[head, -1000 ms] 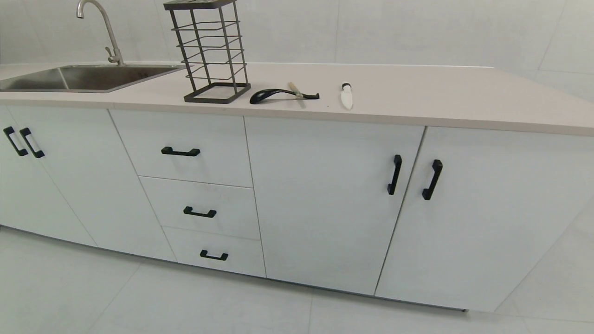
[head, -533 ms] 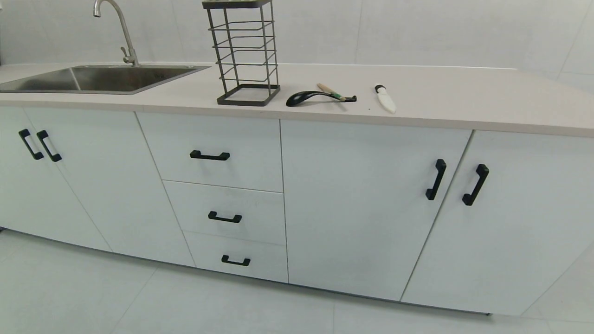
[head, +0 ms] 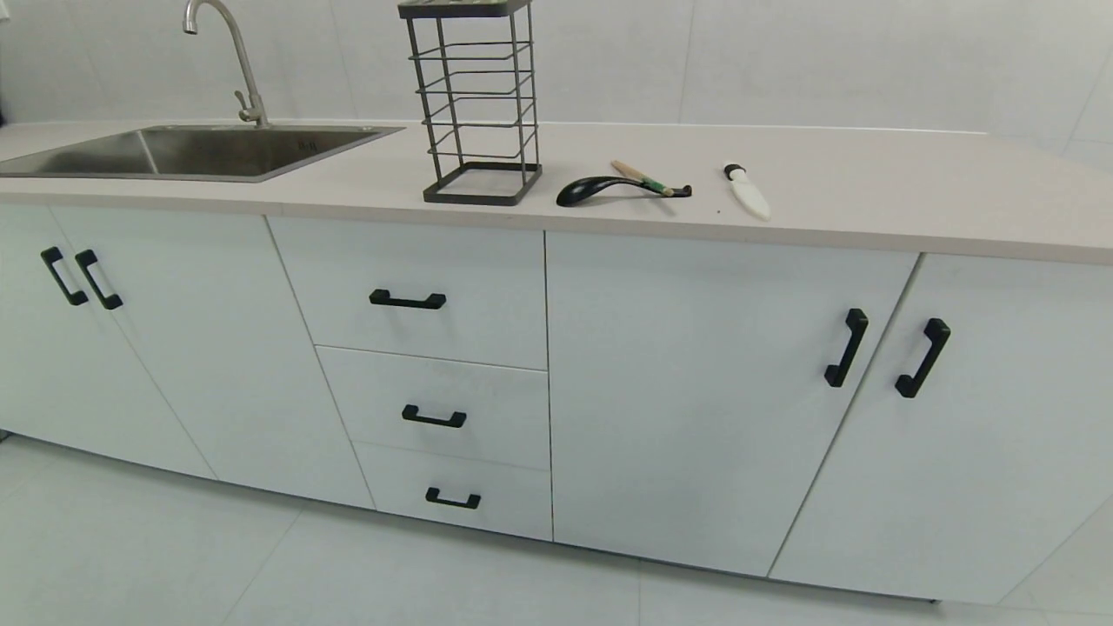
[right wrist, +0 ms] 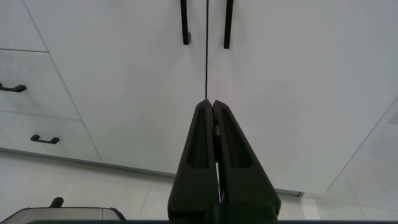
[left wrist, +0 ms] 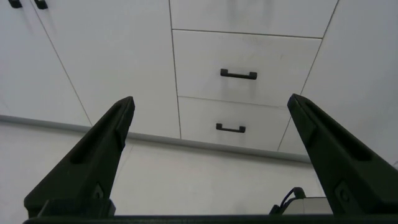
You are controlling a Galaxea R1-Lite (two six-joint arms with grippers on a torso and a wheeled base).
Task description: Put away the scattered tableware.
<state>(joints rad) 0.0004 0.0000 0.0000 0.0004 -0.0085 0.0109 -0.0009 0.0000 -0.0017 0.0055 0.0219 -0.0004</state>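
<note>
On the counter [head: 869,191] lie a black spoon [head: 609,188], a wooden-handled utensil [head: 642,176] crossing the spoon's handle, and a white knife [head: 748,191] with a black end. A black wire rack [head: 478,104] stands just left of them. My left gripper [left wrist: 211,106] is open, held low in front of the lower drawers [left wrist: 239,74]. My right gripper [right wrist: 212,107] is shut with nothing in it, held low before the double cabinet doors [right wrist: 280,93].
A steel sink [head: 200,149] with a curved faucet [head: 228,52] sits at the counter's left end. Below the counter are white cabinet doors with black handles [head: 845,346] and three stacked drawers [head: 417,356]. Pale tiled floor [head: 261,565] lies in front.
The head camera has turned, so the whole scene has slid to the right and slightly down. The tableware and rack lie as before on the counter.
</note>
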